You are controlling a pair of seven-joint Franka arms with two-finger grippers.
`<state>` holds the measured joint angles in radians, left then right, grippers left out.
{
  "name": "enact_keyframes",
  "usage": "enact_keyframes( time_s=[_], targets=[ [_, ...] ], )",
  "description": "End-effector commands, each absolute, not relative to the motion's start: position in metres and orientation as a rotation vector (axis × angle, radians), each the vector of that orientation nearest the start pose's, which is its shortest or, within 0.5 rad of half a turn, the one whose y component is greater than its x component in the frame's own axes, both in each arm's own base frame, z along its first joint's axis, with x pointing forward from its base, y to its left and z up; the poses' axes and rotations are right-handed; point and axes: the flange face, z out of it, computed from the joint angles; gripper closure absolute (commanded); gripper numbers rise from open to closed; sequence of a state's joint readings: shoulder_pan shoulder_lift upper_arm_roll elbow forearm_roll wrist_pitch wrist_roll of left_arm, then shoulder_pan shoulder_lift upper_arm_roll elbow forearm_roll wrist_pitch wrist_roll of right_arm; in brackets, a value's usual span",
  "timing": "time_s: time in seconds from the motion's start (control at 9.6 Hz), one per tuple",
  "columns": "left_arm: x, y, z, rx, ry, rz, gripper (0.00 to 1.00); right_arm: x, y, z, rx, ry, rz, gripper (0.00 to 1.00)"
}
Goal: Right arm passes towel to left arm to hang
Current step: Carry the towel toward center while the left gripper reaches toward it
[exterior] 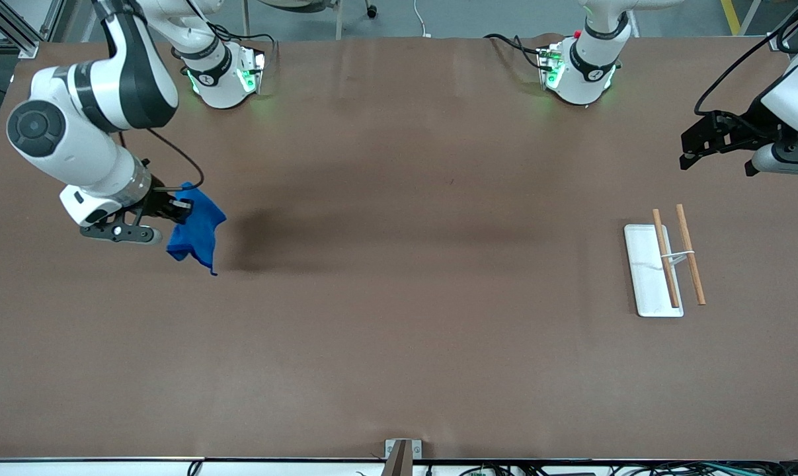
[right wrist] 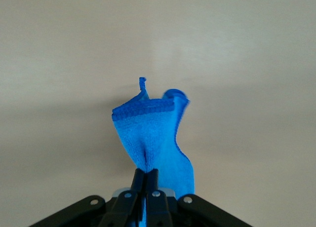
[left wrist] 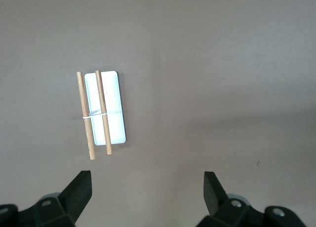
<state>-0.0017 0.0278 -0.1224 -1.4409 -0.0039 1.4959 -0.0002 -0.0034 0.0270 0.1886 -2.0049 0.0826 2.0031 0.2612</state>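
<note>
Towel (exterior: 196,228) hangs pinched in the right gripper (exterior: 174,210) over the right arm's end of the table, its length trailing downward. The left gripper (exterior: 688,149), fingers spread and empty, waits well apart above the rack (exterior: 668,261), so the handover spans the table's whole width.

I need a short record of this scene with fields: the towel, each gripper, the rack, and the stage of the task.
towel: blue towel, hanging from the right gripper, lifted off the table
right gripper: right gripper, shut on the towel, over the right arm's end of the table
left gripper: left gripper, open, empty, waiting over the left arm's end
rack: two wooden rods on a white base, nothing hung on them
stage: towel picked up, not yet passed
</note>
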Motion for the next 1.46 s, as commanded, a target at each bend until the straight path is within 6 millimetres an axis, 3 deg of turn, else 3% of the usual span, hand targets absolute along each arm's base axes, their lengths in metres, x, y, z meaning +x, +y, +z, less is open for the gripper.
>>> enact_keyframes(
  time_s=[0.0, 0.21, 0.31, 0.52, 0.73, 0.94, 1.15, 1.35],
  targets=[
    [0.557, -0.067, 0.652, -3.144, 0.220, -0.007, 0.00, 0.567, 0.145, 0.459, -2.847, 0.244, 0.020, 1.00],
    [0.550, -0.070, 0.646, -3.144, 0.231, 0.080, 0.00, 0.583, 0.204, 0.465, -2.649, 0.252, -0.024, 1.00],
    [0.548, -0.082, 0.644, -3.154, 0.280, 0.094, 0.00, 0.587, 0.230, 0.467, -2.533, 0.296, -0.058, 1.00],
    [0.558, -0.128, 0.619, -3.266, 0.395, 0.162, 0.00, 0.582, 0.275, 0.465, -2.365, 0.362, -0.076, 1.00],
    [0.598, -0.153, 0.563, -3.600, 0.385, 0.208, 0.00, 0.565, 0.318, 0.480, -2.181, 0.425, -0.012, 1.00],
    [0.628, -0.170, 0.503, -3.803, 0.294, 0.256, 0.00, 0.551, 0.348, 0.496, -2.029, 0.465, 0.083, 1.00],
    [0.642, -0.184, 0.433, -4.097, -0.040, 0.588, 0.00, 0.541, 0.366, 0.510, -1.893, 0.517, 0.163, 1.00],
    [0.634, -0.197, 0.408, -4.171, -0.140, 0.788, 0.00, 0.537, 0.379, 0.511, -1.794, 0.566, 0.238, 1.00]
  ],
)
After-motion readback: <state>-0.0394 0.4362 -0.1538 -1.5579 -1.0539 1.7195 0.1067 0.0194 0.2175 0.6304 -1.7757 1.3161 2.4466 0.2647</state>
